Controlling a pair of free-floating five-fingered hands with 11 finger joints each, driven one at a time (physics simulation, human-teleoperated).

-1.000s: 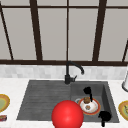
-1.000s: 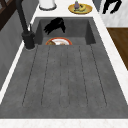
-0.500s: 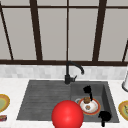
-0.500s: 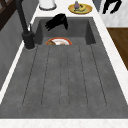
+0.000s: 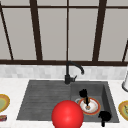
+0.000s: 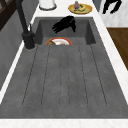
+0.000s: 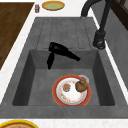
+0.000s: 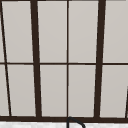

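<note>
Plate (image 5: pixel 93 108) just below left hand (image 5: pixel 83 93)

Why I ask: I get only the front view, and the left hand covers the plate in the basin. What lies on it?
Observer: The right side view shows the plate bearing a round brown item and a small orange piece.
Operator: Is the left hand touching them?
Observer: No. In that view the left hand shows apart from the plate, with straight fingers, at the basin wall nearest the drainboard.
Operator: And the right hand?
Observer: In the left side view the right hand is outside the basin, past its front rim.
</note>
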